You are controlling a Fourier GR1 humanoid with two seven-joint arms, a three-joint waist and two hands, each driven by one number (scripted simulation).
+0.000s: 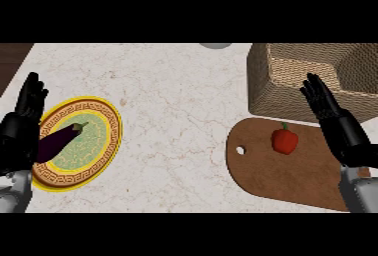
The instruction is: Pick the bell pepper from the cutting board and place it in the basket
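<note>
Small red bell pepper (285, 140) with green stem lies on the brown wooden cutting board (280, 177), just below the woven wicker basket (295, 75). Right hand (328, 112) above the board's right part, beside the pepper, fingers straight, holding nothing. Left hand (26, 112) rests open at left edge beside a yellow patterned plate (100, 145) bearing a dark purple eggplant (57, 141).

A single head view looks steeply down from above onto the pale marbled counter top (177, 100), facing away from the robot's body, near enough that only forearms enter from the lower edge, with no second view sharing it.
</note>
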